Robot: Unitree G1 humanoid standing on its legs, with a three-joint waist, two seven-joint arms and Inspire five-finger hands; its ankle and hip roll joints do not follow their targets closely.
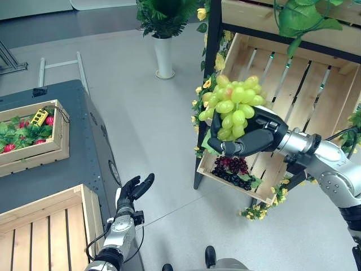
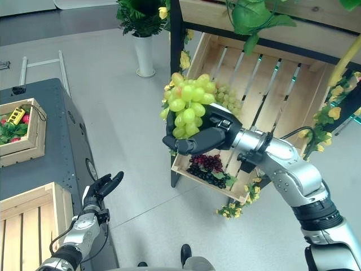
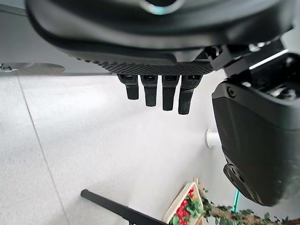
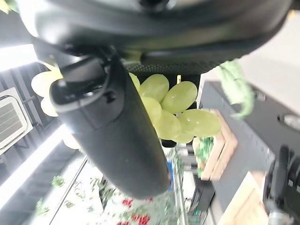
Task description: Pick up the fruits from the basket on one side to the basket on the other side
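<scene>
Left eye view: right hand (image 1: 251,138) is gripping green grapes (image 1: 232,105) in air before slanted wooden crate (image 1: 293,90) | dark grapes (image 1: 232,171) are lying in crate's low corner | left hand (image 1: 131,192) is hanging relaxed, fingers straight, beside dark counter (image 1: 79,147)

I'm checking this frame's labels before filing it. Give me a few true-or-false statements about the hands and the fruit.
1. The right hand is curled round a bunch of green grapes. True.
2. The left hand holds dark grapes. False: it holds nothing, its fingers relaxed.
3. Dark grapes lie in the slatted crate on the stand. True.
4. The green grapes rest in the empty wooden crate on the robot's left. False: they are held up in front of the stand.
</scene>
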